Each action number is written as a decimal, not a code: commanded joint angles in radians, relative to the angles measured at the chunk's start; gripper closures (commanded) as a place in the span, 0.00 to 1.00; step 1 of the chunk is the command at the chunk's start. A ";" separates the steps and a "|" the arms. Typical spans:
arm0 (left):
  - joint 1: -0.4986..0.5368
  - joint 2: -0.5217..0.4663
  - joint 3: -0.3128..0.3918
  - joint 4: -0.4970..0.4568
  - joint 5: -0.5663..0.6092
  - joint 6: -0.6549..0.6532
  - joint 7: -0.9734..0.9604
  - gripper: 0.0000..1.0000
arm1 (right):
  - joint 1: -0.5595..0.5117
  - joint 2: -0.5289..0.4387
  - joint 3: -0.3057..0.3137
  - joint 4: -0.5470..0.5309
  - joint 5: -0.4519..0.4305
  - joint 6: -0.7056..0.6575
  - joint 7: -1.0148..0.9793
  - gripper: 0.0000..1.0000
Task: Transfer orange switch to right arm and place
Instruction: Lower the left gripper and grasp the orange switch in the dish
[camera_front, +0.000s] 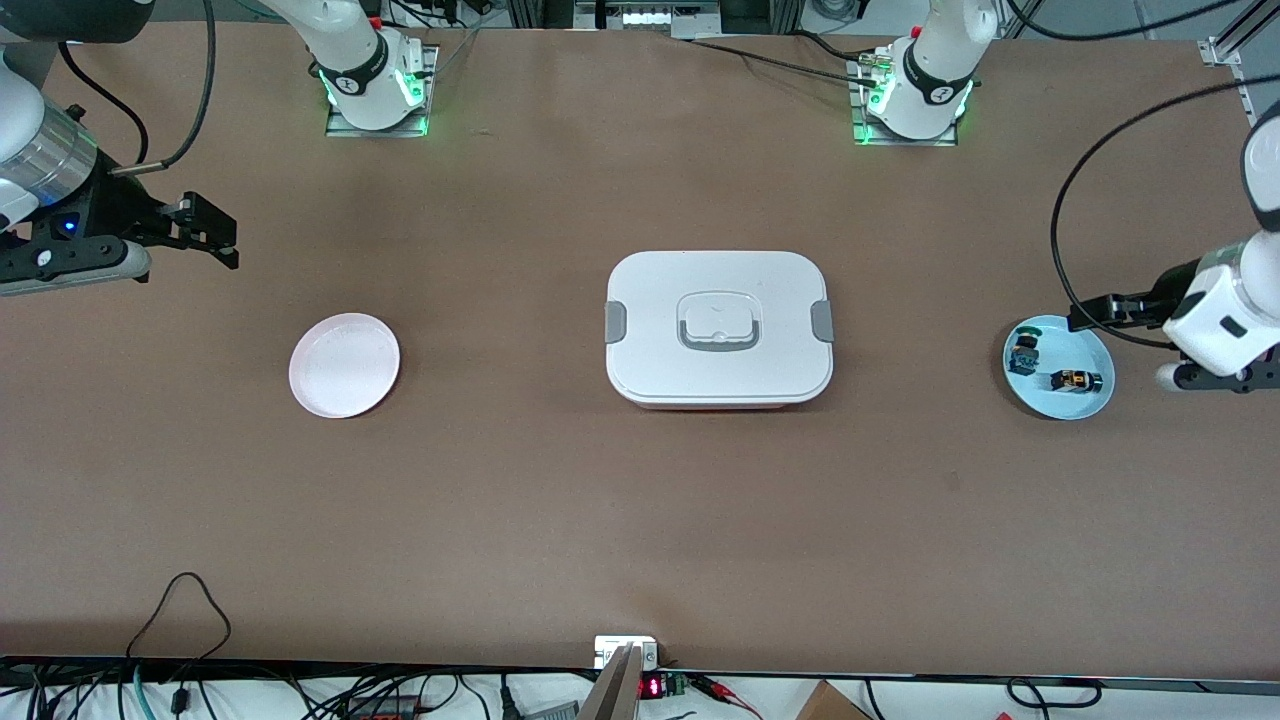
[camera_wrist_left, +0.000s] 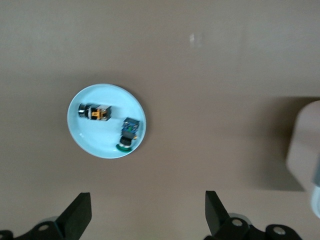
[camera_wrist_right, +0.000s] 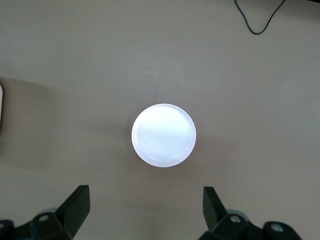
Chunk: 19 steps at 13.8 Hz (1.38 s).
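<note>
1. Here, the orange switch (camera_front: 1076, 380) lies on its side in a pale blue plate (camera_front: 1090, 403) at the right of the front view, toward the left arm's end of the desk (camera_front: 640, 520).
2. A second switch with green and blue parts (camera_front: 1024, 350) lies in the same plate, near the orange one but not touching it; in the left wrist view the orange switch (camera_wrist_left: 95, 112) and the green and blue one (camera_wrist_left: 128, 134) lie apart in the plate (camera_wrist_left: 85, 140).
3. The left hand (camera_front: 1100, 312) hangs at the right edge of the front view, beside the blue plate; the left wrist view shows its two fingers (camera_wrist_left: 77, 215) spread wide with nothing between them.
4. The right hand (camera_front: 205, 230) hangs in the upper left of the front view over bare desk, above the pink plate (camera_front: 344, 364) in that frame; the right wrist view shows its fingers (camera_wrist_right: 75, 207) wide apart and holding nothing.
5. The pink plate (camera_wrist_right: 163, 135) is bare and sits toward the right arm's end of the desk, centred in the right wrist view.
6. A white lidded box (camera_front: 718, 328) with grey side clips and a grey handle stands in the middle of the front view, between the two plates.
</note>
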 joint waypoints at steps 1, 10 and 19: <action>0.001 0.045 -0.003 -0.023 0.070 0.014 0.004 0.00 | -0.001 -0.001 0.000 0.018 0.010 -0.018 -0.001 0.00; 0.169 0.189 -0.005 -0.228 0.093 0.583 0.147 0.00 | -0.001 -0.001 0.000 0.018 0.010 -0.015 -0.001 0.00; 0.266 0.295 -0.036 -0.267 0.084 0.658 0.245 0.00 | 0.004 -0.001 0.003 0.018 0.010 -0.017 0.001 0.00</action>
